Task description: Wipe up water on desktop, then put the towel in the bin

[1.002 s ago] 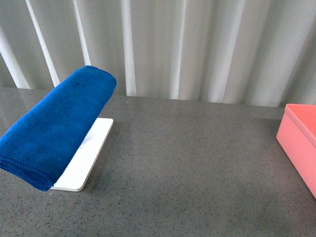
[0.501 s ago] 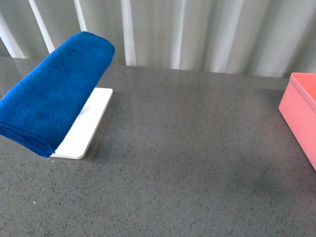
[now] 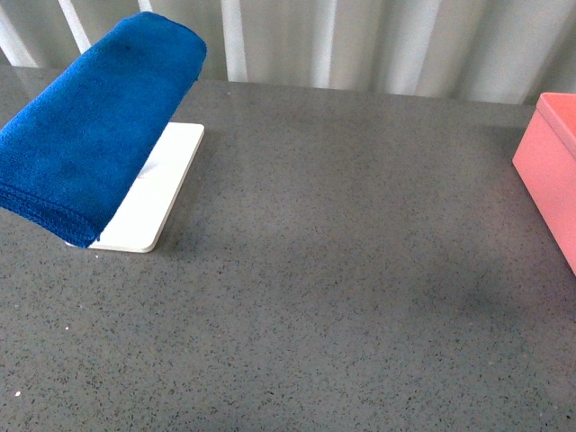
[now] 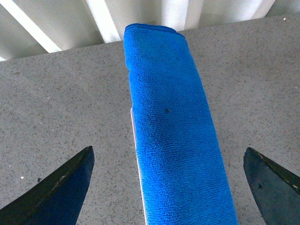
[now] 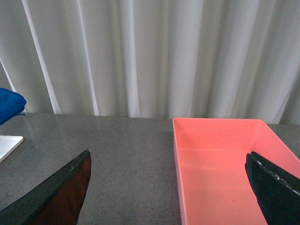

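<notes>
The blue towel (image 3: 94,126) lies folded over the white tray (image 3: 148,193) at the left of the dark grey speckled desktop (image 3: 342,270). The pink bin (image 3: 553,166) stands at the right edge. Neither gripper shows in the front view. In the left wrist view my left gripper (image 4: 171,187) is open, its fingers wide to either side of the towel (image 4: 173,136) and above it. In the right wrist view my right gripper (image 5: 173,187) is open and empty, above the desktop by the bin (image 5: 225,164), which is empty. I cannot make out any water on the desktop.
White pleated curtains (image 3: 360,40) hang behind the desktop's far edge. The tray's corner (image 5: 8,145) and the towel's end (image 5: 9,105) show at the side of the right wrist view.
The front view has tilted downward: the towel, the tray and the bin sit higher in the picture and more desktop shows in front. Nothing on the desktop has moved.
</notes>
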Controlling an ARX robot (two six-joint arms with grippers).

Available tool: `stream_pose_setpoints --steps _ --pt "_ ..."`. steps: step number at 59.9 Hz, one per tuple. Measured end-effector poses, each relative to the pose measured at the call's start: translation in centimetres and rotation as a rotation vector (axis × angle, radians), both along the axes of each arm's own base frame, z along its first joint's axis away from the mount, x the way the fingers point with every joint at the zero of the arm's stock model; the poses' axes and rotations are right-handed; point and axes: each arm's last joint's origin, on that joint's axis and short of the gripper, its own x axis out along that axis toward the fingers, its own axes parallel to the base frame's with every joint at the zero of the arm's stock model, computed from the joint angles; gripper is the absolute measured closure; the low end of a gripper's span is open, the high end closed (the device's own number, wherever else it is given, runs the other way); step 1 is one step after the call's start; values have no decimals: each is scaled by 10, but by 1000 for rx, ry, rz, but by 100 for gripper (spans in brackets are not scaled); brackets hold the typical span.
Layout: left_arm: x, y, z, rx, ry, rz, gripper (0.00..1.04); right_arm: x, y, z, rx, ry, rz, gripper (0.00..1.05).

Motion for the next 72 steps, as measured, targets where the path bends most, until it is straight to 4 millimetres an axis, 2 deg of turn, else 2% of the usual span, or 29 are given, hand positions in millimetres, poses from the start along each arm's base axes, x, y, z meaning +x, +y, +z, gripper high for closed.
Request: stream_pose_setpoints --steps 21,41,55,72 --pt "12 7 -43 11 95 16 7 0 0 0 0 0 0 7" --pt "17 -1 -63 -3 123 11 7 0 0 0 0 0 0 7" --pt "19 0 -67 -13 118 41 7 0 0 0 0 0 0 7" --pt "19 -1 -67 -48 121 44 53 0 0 0 0 0 0 7"
